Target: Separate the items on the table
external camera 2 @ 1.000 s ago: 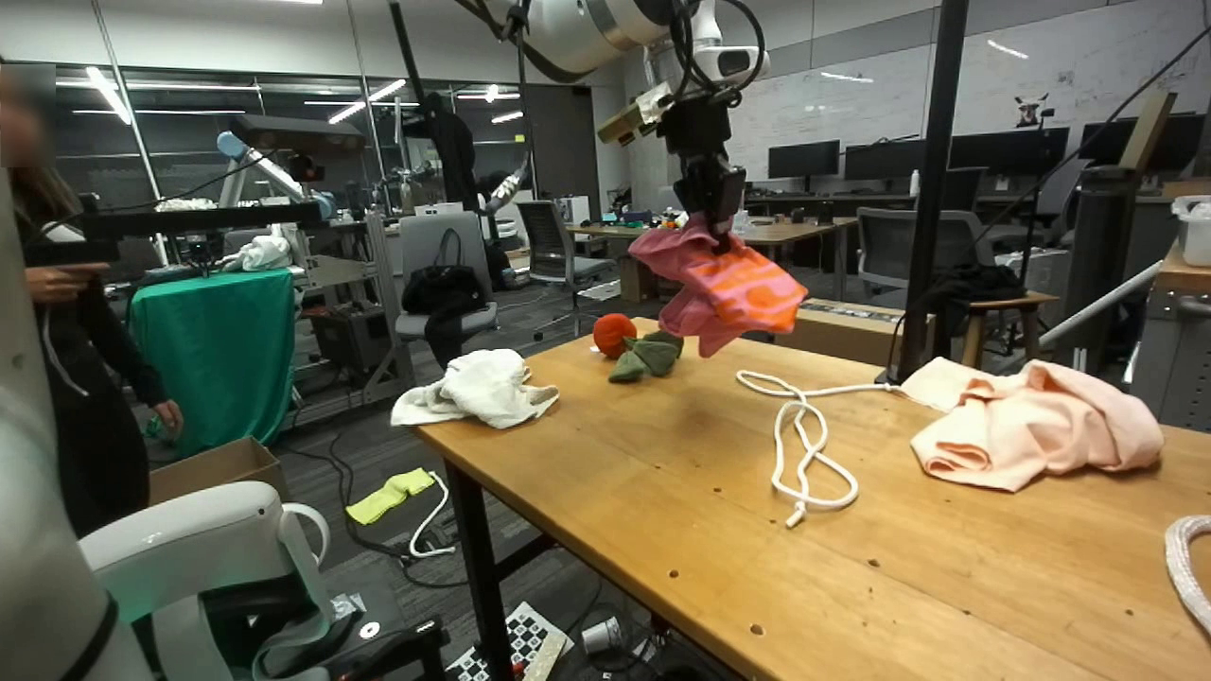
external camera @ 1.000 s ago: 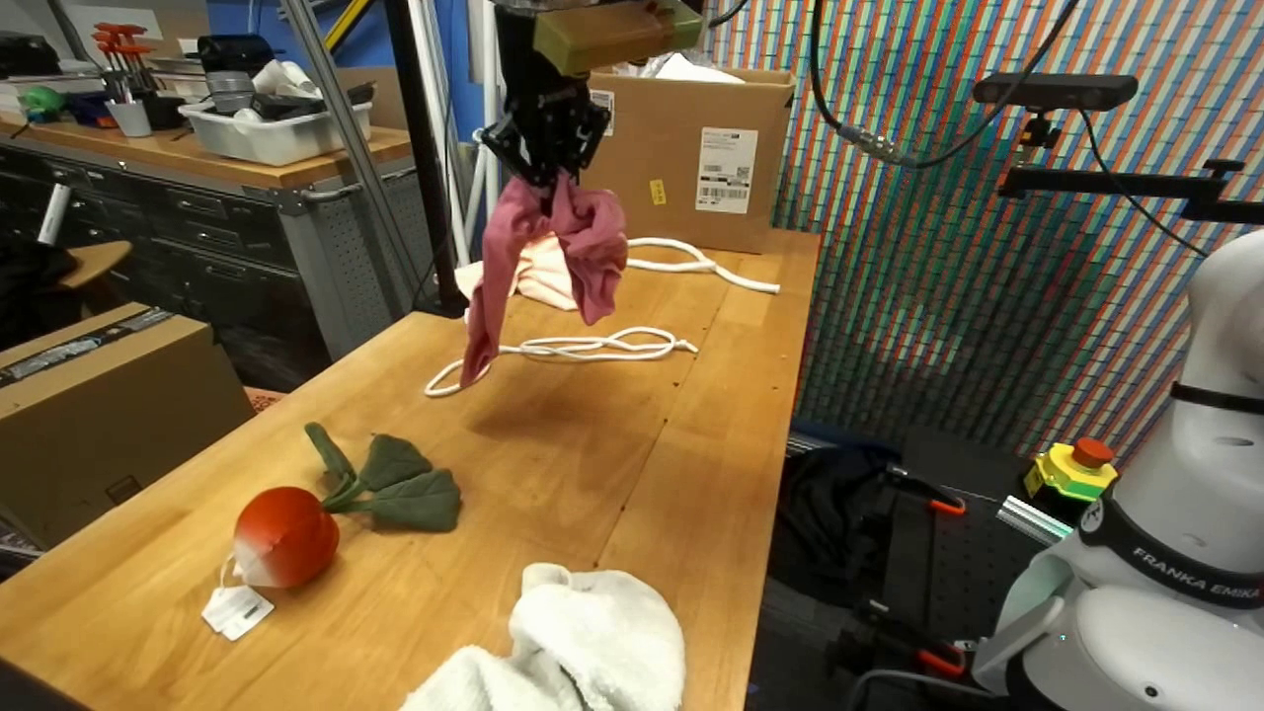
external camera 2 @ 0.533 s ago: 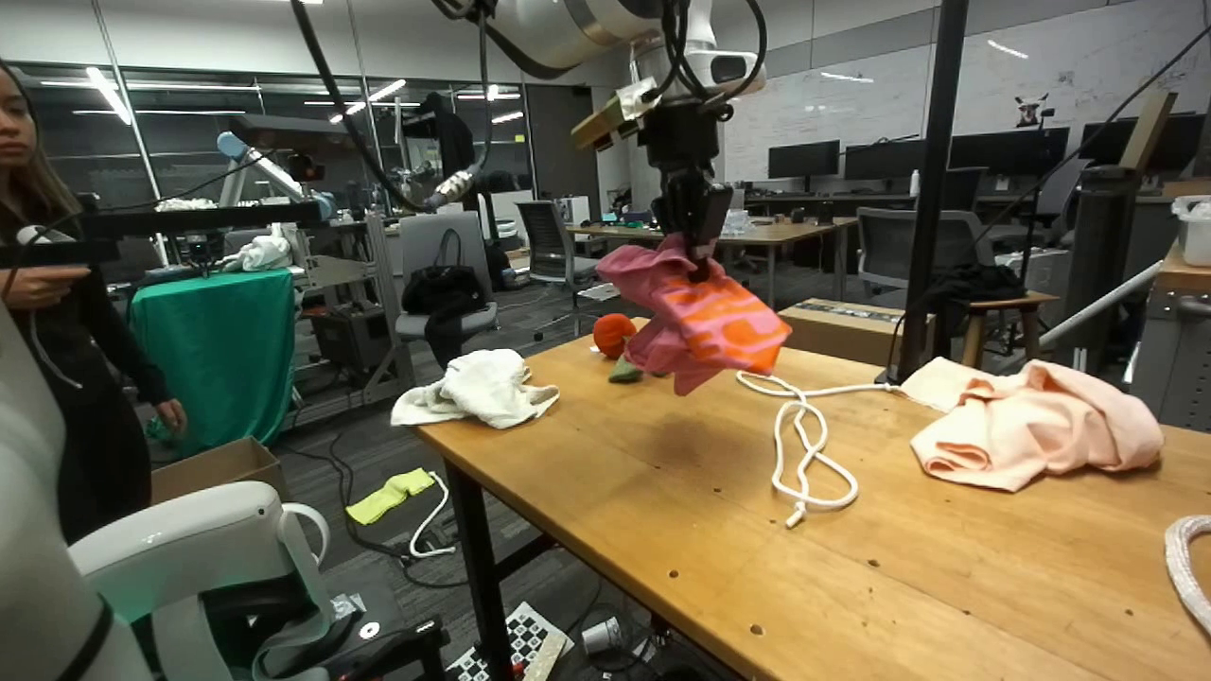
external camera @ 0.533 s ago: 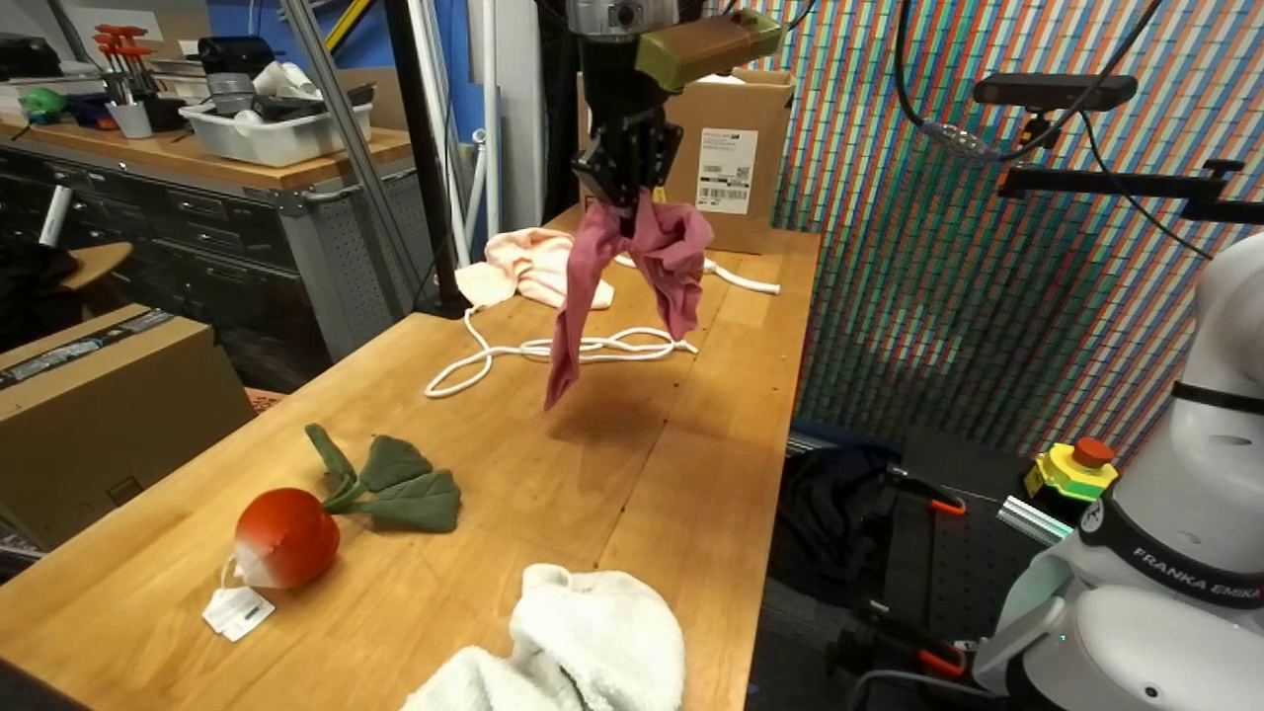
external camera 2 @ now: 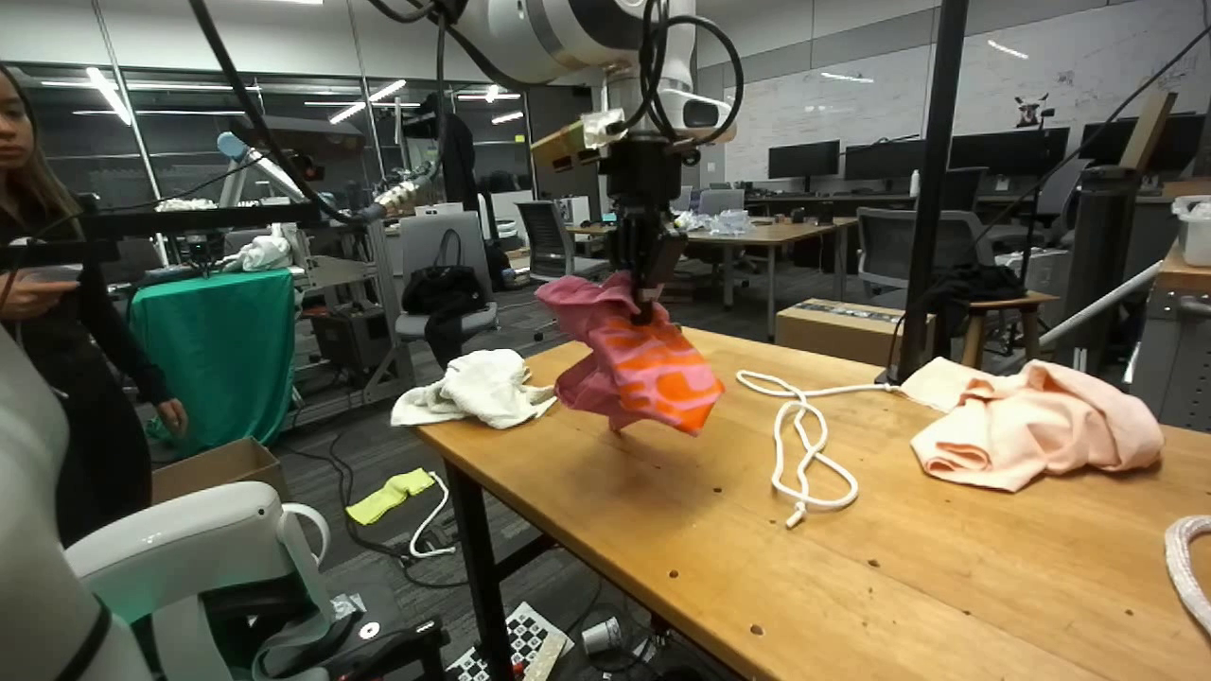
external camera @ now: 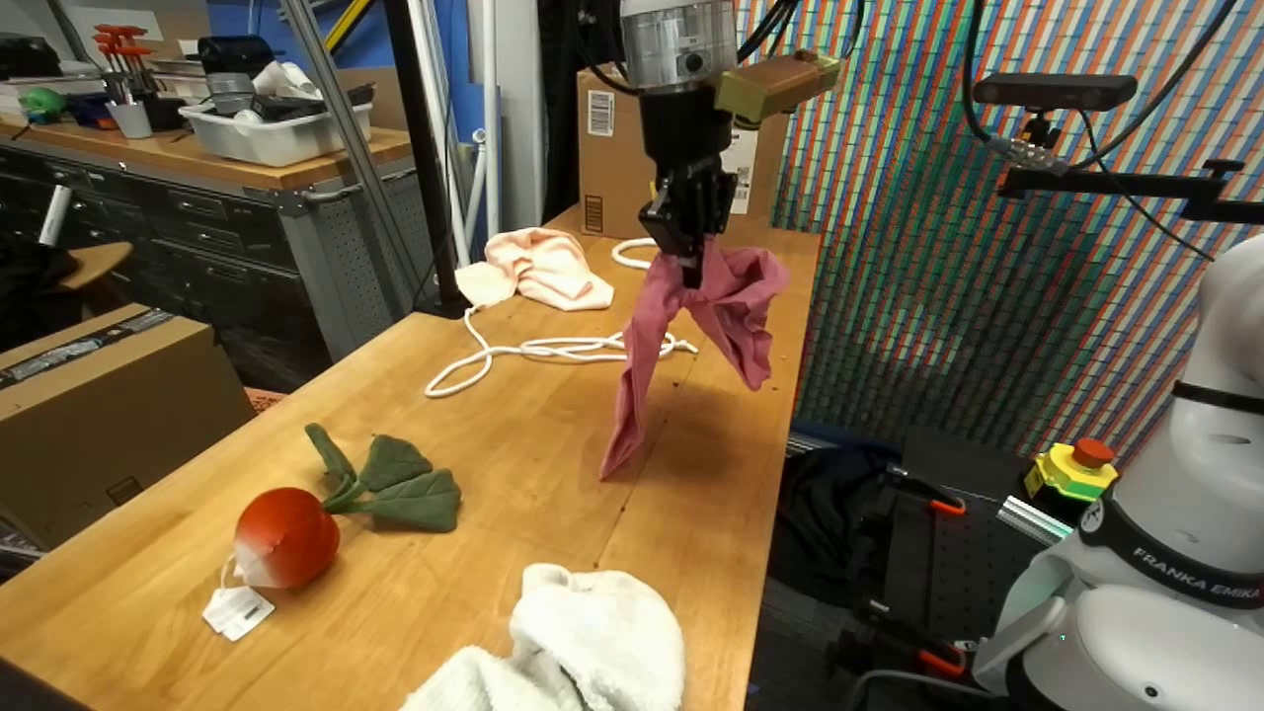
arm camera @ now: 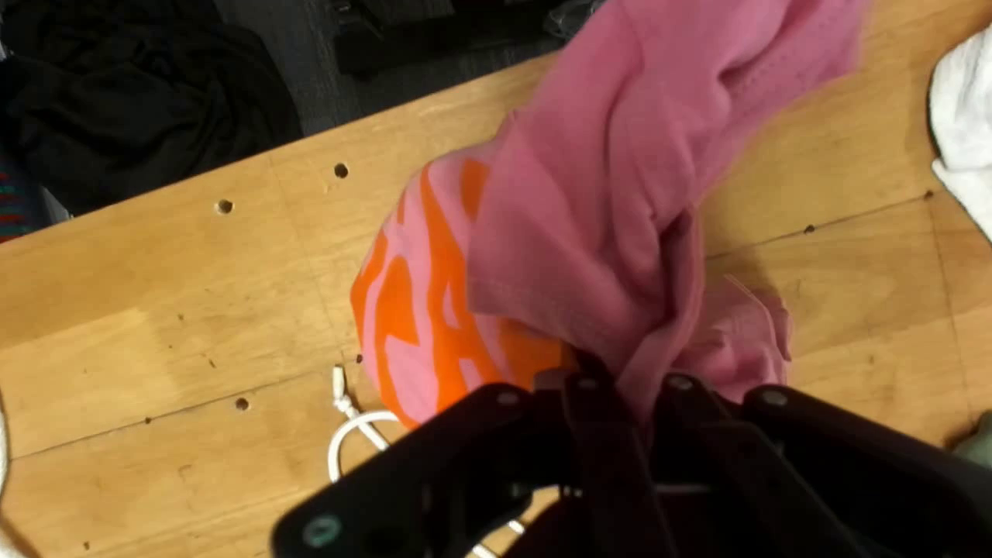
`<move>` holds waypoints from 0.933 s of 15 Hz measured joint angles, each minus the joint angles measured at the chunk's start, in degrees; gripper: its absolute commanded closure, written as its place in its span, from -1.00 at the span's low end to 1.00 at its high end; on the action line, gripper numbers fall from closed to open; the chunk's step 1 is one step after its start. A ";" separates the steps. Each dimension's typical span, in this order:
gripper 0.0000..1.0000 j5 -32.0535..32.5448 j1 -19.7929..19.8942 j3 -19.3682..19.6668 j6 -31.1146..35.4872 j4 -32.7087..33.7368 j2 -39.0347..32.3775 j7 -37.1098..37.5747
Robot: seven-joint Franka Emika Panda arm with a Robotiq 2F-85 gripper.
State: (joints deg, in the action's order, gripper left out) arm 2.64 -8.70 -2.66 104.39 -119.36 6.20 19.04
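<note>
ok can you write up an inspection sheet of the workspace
Surface: plank-topped wooden table with small holes
Job's things: orange-printed pink cloth, hanging over the table; red toy radish, lying with green leaves outspread; white towel at a table corner; thin white rope leading to peach cloth; thicker white rope
Clutter: labelled cardboard box, on the table end away from the towel; yellow cloth strip on the floor
Claw: shut on the pink cloth
Cables: black cable with a metal connector, hanging in midair
Surroundings: person standing, partly out of frame; emergency stop; drawer workbench
</note>
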 measured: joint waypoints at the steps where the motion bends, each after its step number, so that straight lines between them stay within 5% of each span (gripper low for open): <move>1: 0.89 -0.09 0.07 -0.05 -0.29 -1.01 0.41 -0.48; 14: 0.89 -2.53 2.77 0.14 -16.44 -5.37 10.30 -12.50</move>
State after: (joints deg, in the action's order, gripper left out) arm 0.10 -5.93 -2.51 87.95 -124.73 16.51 6.54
